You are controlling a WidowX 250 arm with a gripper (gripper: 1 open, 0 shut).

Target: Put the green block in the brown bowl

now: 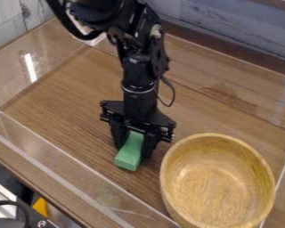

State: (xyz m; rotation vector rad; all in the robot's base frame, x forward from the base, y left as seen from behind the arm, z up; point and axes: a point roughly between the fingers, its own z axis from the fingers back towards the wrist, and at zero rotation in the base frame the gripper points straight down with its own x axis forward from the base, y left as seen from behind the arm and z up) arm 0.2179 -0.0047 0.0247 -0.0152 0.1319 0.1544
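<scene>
Green block (pixel 132 153): bright green bar, clamped at its upper end between the black fingers of the gripper (pixel 135 142); it hangs tilted, its lower end close to the wooden table (pixel 74 107). Whether that lower end touches the wood or has just cleared it cannot be told from this view.

Gripper: pointing straight down, jaws drawn together onto the green block, one finger on each long side.

Arm (pixel 127 40): black, rising from the gripper toward the upper left of the camera view, with a cable looped beside the wrist.

Brown bowl (pixel 181 158): wide, pale wood with visible grain and a thick rim; it stands at the lower right, just beside the gripper, and nothing lies in it. Its near rim is close to the block but apart from it.

Surroundings: a clear plastic wall (pixel 44 156) runs along the near and left edges of the table; a grey plank backdrop lies behind.

Step in hand: the grasp appears complete, and the lift is at its very start; the block is not yet carried toward the bowl.

Next move calls for: raising the block high enough for its lower end to pass over the thick rim, moving it rightward over the hollow, then parting the jaws. A low carry would likely knock the rim.
</scene>
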